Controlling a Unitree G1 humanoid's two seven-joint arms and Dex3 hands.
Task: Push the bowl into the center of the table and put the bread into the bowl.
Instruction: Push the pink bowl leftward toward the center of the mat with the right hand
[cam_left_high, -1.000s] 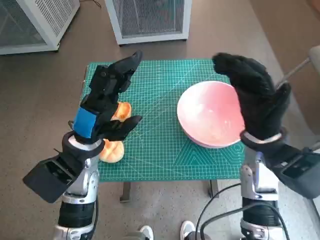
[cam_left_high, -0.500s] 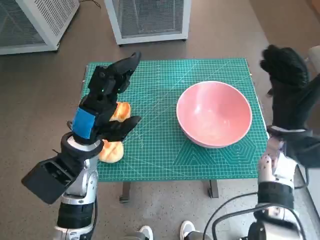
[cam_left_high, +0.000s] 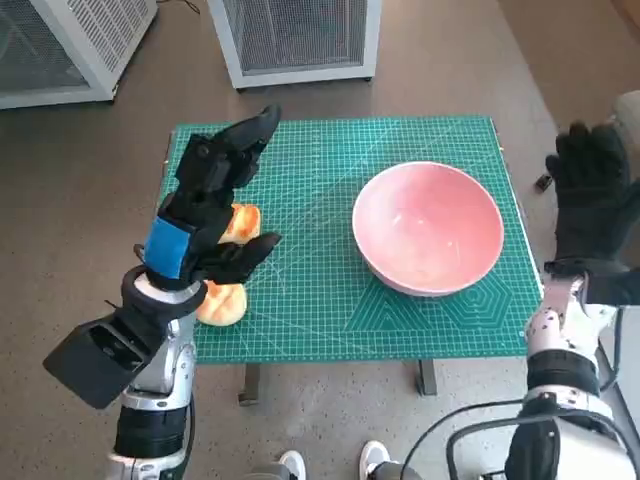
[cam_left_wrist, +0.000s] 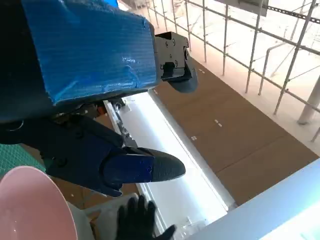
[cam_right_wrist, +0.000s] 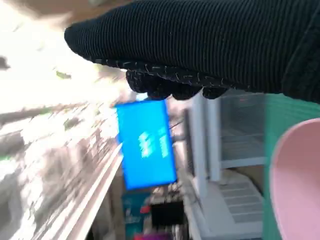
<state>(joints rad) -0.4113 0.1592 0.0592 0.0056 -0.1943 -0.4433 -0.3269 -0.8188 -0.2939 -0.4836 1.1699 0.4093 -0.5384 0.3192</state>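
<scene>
Pink bowl (cam_left_high: 428, 227) sits on your green cutting mat (cam_left_high: 320, 300) covering the desk, right of middle. Bread (cam_left_high: 228, 270) lies left of the bowl, near the mat's left edge, partly hidden under your left robot hand (cam_left_high: 205, 205), which hovers with fingers spread, holding nothing. Your right robot hand (cam_left_high: 592, 205) hangs spread and unladen off the bowl's right, beyond the mat. No writing is readable. White mesh cabinets (cam_left_high: 292, 38) stand beyond the desk.

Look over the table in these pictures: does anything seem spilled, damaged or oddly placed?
Nothing looks spilled or damaged. The round pink bowl sits upright on the green cutting mat, toward its right side. The golden bread pieces lie near the mat's left edge, partly hidden by the left robot hand.
</scene>
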